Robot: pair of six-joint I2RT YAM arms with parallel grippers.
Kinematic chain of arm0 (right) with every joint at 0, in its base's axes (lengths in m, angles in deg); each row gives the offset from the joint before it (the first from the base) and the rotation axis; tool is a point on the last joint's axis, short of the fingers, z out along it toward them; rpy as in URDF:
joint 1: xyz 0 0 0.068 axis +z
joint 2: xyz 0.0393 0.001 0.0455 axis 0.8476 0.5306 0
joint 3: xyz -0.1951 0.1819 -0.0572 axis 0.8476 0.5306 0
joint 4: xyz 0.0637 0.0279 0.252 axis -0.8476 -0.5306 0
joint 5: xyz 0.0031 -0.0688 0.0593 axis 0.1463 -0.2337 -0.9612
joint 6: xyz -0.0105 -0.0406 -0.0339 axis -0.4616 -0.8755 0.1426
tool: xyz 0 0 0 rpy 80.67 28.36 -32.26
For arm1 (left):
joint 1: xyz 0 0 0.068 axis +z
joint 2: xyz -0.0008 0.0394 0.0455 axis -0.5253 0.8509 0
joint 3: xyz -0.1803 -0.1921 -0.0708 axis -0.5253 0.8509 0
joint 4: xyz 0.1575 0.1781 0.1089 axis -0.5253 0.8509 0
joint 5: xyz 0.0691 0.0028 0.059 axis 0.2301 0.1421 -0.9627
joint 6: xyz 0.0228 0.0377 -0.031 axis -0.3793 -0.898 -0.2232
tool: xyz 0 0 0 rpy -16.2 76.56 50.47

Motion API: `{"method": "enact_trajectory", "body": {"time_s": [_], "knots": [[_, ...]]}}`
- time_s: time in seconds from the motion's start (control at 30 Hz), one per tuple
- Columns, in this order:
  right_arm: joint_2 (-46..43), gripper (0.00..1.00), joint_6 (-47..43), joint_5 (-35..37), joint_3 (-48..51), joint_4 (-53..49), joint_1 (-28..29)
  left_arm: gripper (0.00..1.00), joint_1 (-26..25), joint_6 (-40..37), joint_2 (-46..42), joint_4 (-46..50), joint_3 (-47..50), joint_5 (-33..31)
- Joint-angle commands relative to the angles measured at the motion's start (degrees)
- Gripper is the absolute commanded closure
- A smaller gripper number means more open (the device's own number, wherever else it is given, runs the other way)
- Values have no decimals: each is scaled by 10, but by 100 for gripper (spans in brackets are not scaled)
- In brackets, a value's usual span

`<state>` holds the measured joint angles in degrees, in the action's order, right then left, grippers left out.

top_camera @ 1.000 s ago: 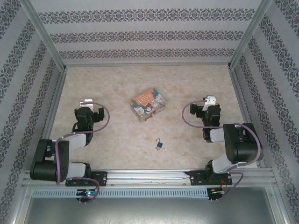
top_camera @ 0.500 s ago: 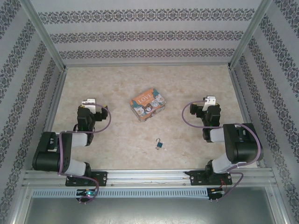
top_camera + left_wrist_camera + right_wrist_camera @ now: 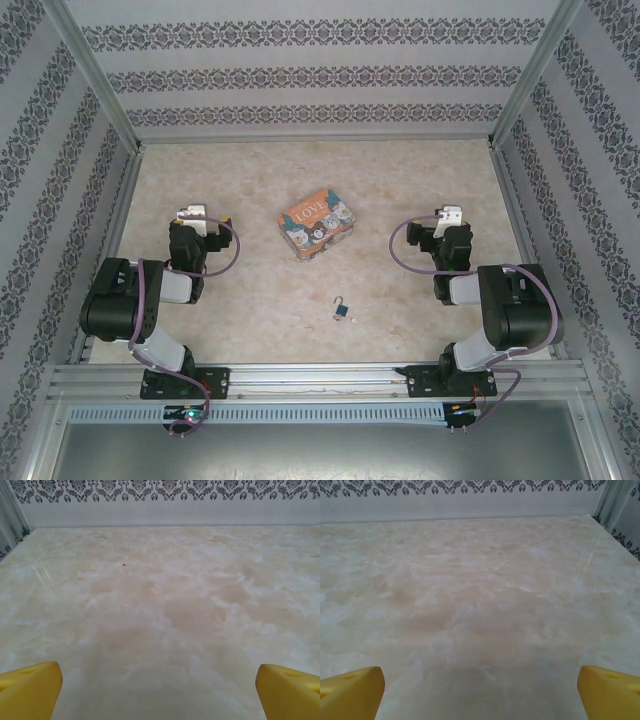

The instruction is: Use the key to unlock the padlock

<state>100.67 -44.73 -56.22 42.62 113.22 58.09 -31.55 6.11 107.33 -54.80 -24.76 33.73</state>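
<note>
Jaws stand wide apart on both sides, holding nothing. At the left of the overhead frame the left gripper [image 3: 190,215] points up-frame over bare table [image 3: 400,170], its yellow fingertips [image 3: 30,690] in the wrist view's lower corners, probably ready for an approach. The tin [image 3: 315,226] sits at centre. Below it, at lower centre between the arms, lies the padlock [image 3: 342,310]. The right gripper [image 3: 447,215] waits at the right, equally spread. Against the earlier frame, the left arm's elbow has swung up-frame; the right arm, tin and padlock are unmoved
</note>
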Motion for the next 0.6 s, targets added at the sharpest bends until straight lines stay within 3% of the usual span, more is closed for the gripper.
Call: {"method": "enact_trajectory", "body": {"time_s": [0.0, 0.57], "knots": [[-4, 2, -1, 8, -22, 0, 5, 1, 8, 10, -4, 13, 4, -7], [-3, 2, -8, -4, -27, -9, 6, 1, 8, 9, -4, 19, 0, -4]]}}
